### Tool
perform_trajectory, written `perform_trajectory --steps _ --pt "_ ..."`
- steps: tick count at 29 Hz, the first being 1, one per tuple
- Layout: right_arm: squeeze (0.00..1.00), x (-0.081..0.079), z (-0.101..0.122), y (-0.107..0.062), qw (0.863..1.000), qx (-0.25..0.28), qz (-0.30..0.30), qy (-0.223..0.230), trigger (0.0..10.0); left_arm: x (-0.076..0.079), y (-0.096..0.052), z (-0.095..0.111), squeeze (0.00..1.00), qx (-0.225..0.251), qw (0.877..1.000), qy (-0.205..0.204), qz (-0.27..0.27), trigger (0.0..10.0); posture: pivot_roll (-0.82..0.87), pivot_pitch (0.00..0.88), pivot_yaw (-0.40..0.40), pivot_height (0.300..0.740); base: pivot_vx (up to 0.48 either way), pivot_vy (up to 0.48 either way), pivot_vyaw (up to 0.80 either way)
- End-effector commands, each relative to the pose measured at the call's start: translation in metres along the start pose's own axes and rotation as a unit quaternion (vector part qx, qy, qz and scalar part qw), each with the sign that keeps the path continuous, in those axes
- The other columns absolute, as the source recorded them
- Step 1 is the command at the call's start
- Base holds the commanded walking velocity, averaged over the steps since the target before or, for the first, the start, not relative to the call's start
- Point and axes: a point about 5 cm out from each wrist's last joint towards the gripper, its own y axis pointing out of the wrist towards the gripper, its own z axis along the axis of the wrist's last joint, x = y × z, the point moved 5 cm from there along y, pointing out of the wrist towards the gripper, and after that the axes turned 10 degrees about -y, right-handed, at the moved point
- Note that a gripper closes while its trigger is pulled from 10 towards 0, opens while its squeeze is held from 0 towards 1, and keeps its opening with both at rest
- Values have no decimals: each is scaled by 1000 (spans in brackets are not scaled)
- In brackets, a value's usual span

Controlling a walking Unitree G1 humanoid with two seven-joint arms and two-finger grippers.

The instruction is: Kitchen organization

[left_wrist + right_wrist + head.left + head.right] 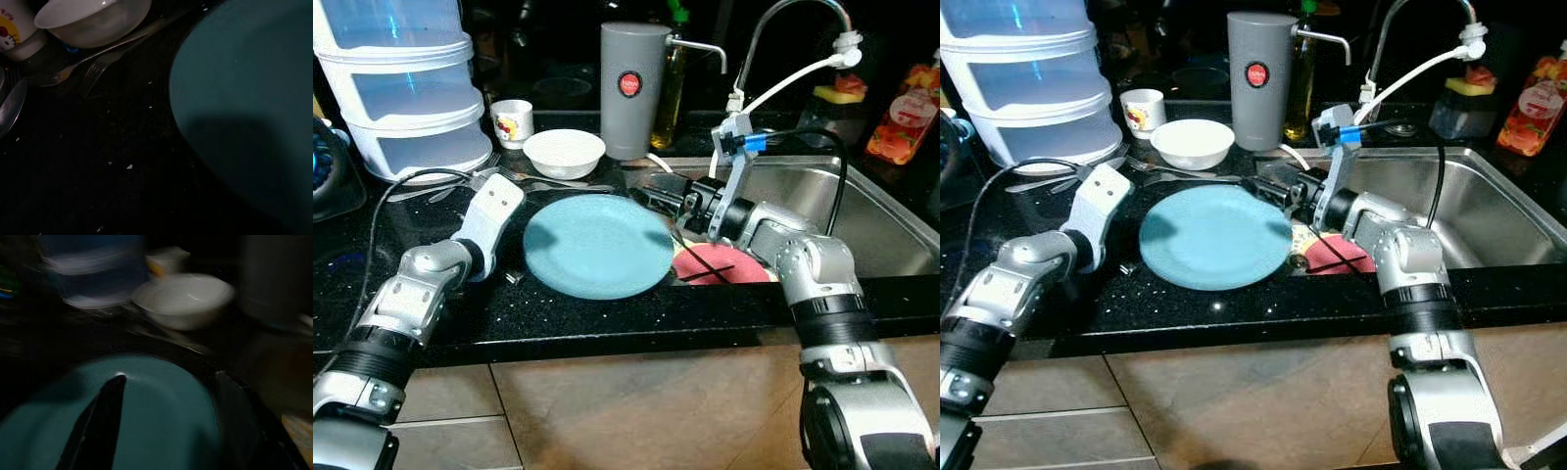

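A round light-blue plate [597, 245] lies flat on the black speckled bench [607, 313], just left of the steel sink [862, 211]. The right claw [166, 401] reaches over the plate's right edge, fingers spread, one above the plate, gripping nothing. The left claw [499, 191] rests beside the plate's left rim; I cannot tell its state. A white bowl [565, 152] sits behind.

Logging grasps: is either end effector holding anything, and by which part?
The right end effector straddles the round teal plate's sink-side rim, fingers open; nothing is held yet.
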Motion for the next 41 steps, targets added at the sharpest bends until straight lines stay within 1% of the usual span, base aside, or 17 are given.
perform_trajectory --steps 1,9,10,11,12,14,16,18,21,22,24,25,28,30,35,38,41 --pt "1000 8 -24 -1 997 -60 -32 -25 10000 8 4 -21 0 -21 1000 -6 -12 10000 116 103 -35 740 0 0 0" --pt "1000 16 -32 0 994 -65 -81 -34 10000 3 4 -21 0 -9 1000 -10 2 10000 116 102 -35 740 0 0 0" --pt "0 23 -24 0 994 -40 -103 -19 10000 -13 3 -8 0 21 998 -25 46 10000 116 102 -35 740 0 0 0" --pt "0 23 -24 0 994 -40 -103 -19 10000 -13 3 -8 0 21 998 -25 46 10000 116 102 -35 740 0 0 0" --pt "0 27 -16 0 993 -17 -113 -2 10000 -34 0 5 0 53 992 -35 109 10000 114 93 -35 740 0 0 0" --pt "0 27 -16 0 993 -17 -113 -2 10000 -34 0 5 0 53 992 -35 109 10000 114 93 -35 740 0 0 0" --pt "0 28 -4 2 994 11 -109 20 10000 -61 -8 25 0 100 975 -30 195 10000 114 93 -35 740 0 0 0" --pt "0 28 1 2 993 22 -110 29 10000 -62 -8 36 0 134 969 -45 200 10000 114 93 -35 740 0 0 0" --pt "0 29 1 1 993 22 -112 27 10000 -54 -4 42 0 154 970 -61 178 10000 109 82 -31 740 0 0 0" --pt "0 31 1 0 992 23 -121 23 10000 -28 8 47 0 181 971 -120 99 10000 109 80 -33 740 0 0 0" --pt "0 32 0 0 992 23 -124 22 10000 -17 12 48 0 188 970 -142 67 10000 109 80 -33 740 0 0 0" --pt "0 32 -1 0 992 22 -127 18 10000 7 21 38 0 169 973 -159 5 10000 109 80 -33 740 0 0 0" --pt "0 32 -2 0 992 20 -126 14 10000 21 27 24 0 131 979 -157 -24 10000 109 80 -33 740 0 0 0" --pt "0 32 -2 -1 992 21 -126 13 10000 39 32 -6 0 51 994 -74 -60 10000 109 80 -33 740 0 0 0" --pt "0 37 0 -3 991 23 -132 12 10000 44 30 -29 0 -7 997 -26 -79 10000 102 86 -22 740 0 0 0" --pt "0 47 5 -8 988 25 -150 8 10000 27 22 -57 0 -81 995 27 -56 10000 105 89 -28 740 0 0 0" --pt "0 60 7 -13 983 22 -184 8 10000 23 19 -63 0 -93 994 28 -50 10000 104 90 -31 740 0 0 0"
